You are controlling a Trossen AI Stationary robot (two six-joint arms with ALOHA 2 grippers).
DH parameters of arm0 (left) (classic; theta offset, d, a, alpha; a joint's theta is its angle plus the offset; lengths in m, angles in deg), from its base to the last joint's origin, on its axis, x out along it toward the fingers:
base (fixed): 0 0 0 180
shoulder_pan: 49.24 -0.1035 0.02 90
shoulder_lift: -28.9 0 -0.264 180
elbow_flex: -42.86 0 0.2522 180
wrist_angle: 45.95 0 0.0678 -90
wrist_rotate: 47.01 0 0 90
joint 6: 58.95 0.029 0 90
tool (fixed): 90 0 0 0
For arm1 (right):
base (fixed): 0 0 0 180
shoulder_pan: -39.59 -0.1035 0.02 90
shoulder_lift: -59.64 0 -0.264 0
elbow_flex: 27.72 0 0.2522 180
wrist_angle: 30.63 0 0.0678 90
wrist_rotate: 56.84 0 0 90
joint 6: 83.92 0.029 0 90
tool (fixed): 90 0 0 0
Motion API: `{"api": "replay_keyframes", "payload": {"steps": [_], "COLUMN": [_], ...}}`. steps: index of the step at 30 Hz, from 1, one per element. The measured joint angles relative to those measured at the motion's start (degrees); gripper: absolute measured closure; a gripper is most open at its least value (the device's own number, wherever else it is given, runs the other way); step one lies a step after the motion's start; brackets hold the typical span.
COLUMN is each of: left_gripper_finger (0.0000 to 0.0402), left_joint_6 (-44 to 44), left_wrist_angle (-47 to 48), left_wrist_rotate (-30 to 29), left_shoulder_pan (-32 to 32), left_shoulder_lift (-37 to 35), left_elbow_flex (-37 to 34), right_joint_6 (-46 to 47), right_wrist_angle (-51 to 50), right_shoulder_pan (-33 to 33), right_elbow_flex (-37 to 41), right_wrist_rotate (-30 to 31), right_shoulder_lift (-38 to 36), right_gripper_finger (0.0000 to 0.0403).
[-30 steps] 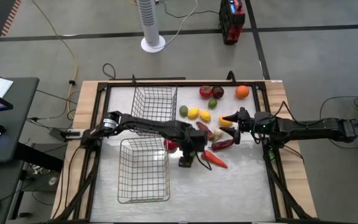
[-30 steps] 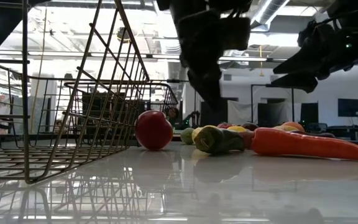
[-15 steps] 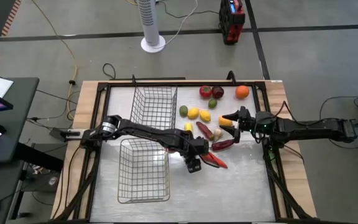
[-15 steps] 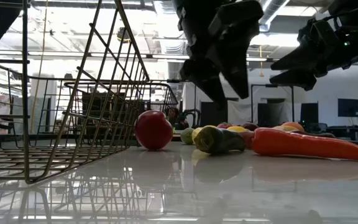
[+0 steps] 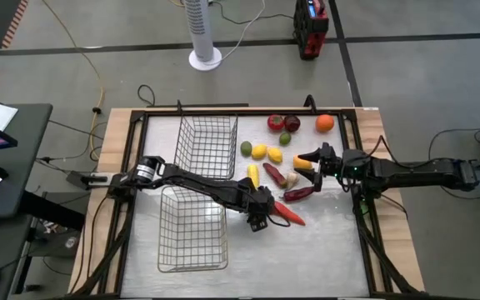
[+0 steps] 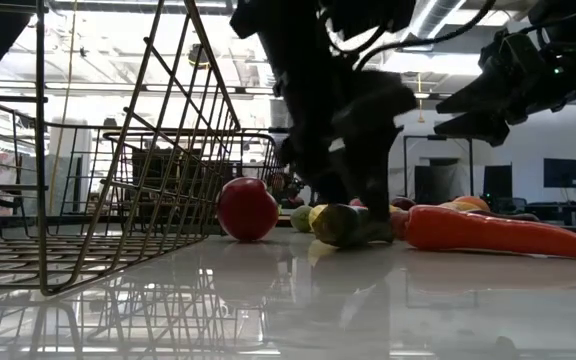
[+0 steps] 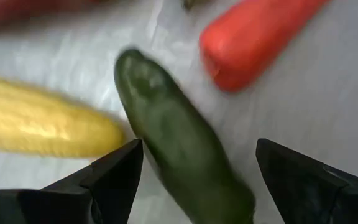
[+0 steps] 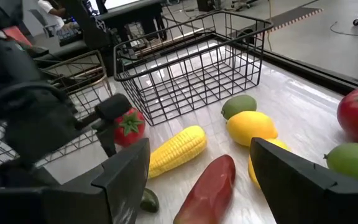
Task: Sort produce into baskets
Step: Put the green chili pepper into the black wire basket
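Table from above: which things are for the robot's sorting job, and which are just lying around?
For the job: far basket, near basket, carrot, corn, lemon, orange, cucumber between the open left gripper fingers; right gripper waits above the pile.
Just lying about: white fan, red box, yellow cable.

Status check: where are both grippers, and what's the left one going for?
Left gripper open, fingers straddling the cucumber, not yet closed. Corn and carrot lie close alongside. Right gripper open, hovering over the produce. Both baskets empty.
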Motion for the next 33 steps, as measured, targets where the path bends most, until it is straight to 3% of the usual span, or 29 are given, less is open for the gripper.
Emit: {"api": "replay_keyframes", "payload": {"steps": [12,17,27,33], "left_gripper_finger": [0.0116,0.0152,0.026,0.0268], "left_joint_6": [2.11,4.41,9.38,11.98], "left_wrist_angle": [-1.58,-1.09,1.12,3.46], "left_wrist_rotate": [-1.83,-3.07,-2.72,-5.19], "left_shoulder_pan": [-0.04,-0.04,-0.15,-1.27], "left_shoulder_lift": [-0.04,-0.22,-1.99,-6.99], "left_elbow_flex": [-3.6,-3.6,-0.91,-0.8], "right_joint_6": [0.0,-0.02,-0.1,-0.09], "right_wrist_angle": [0.66,0.69,0.64,0.5], "right_shoulder_pan": [-1.99,-1.99,-1.99,-1.98], "right_elbow_flex": [0.02,0.02,0.02,0.02], "right_wrist_rotate": [0.13,0.2,0.24,0.29], "right_shoulder_lift": [0.02,0.02,0.02,0.04], "right_gripper_finger": [0.0098,0.0098,0.0098,0.0098]}}
